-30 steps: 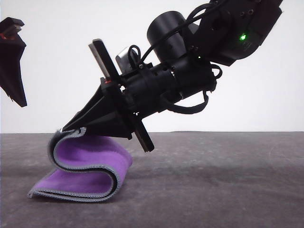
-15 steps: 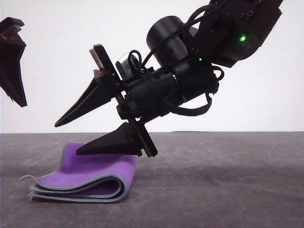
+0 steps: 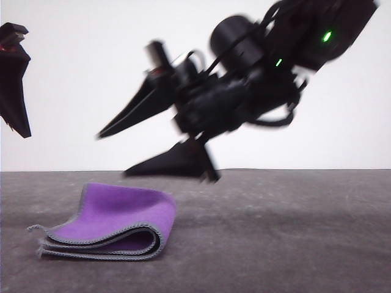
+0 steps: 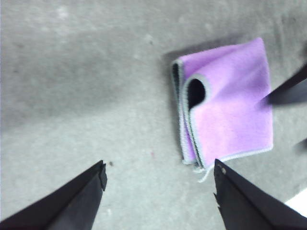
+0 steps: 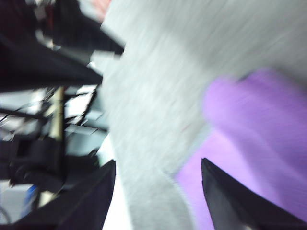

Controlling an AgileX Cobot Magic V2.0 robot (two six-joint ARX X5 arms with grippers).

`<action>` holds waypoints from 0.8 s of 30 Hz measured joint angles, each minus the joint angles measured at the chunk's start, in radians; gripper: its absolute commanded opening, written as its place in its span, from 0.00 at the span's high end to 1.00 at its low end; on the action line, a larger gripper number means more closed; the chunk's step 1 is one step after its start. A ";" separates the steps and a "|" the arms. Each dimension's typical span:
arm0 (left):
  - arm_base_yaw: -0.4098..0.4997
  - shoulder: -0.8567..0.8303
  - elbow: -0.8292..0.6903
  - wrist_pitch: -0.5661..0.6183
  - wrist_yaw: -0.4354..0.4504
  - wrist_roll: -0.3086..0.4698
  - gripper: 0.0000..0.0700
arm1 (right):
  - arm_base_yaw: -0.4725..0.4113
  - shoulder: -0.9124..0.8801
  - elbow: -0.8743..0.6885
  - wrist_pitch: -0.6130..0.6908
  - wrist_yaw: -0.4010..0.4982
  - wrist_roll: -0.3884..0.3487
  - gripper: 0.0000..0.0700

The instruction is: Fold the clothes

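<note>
The desk point(image 3: 293, 244) carries the cloth point(image 3: 116, 223), now released and lying folded, purple outward. The right tool point(image 3: 113, 152), spread, has lifted clear since half a second ago. The left tool point(image 4: 158, 179) hangs spread above; this fold appears complete.

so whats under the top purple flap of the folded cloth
More of the same cloth: grey-edged layers stacked beneath it, with a dark hollow inside the fold loop, seen from the left wrist. The grey table lies under the stack. How deep the hollow runs is hidden.
</note>
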 measured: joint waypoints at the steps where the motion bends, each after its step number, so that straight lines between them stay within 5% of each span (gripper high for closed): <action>1: 0.007 0.000 0.000 0.000 0.000 0.003 0.38 | -0.017 -0.033 0.000 -0.046 0.017 -0.028 0.49; 12: 0.088 -0.002 0.000 0.006 0.000 0.009 0.38 | -0.266 -0.445 0.000 -0.696 0.463 -0.441 0.49; 24: 0.088 -0.003 0.000 0.009 0.000 0.010 0.38 | -0.419 -0.783 -0.039 -0.928 0.661 -0.564 0.49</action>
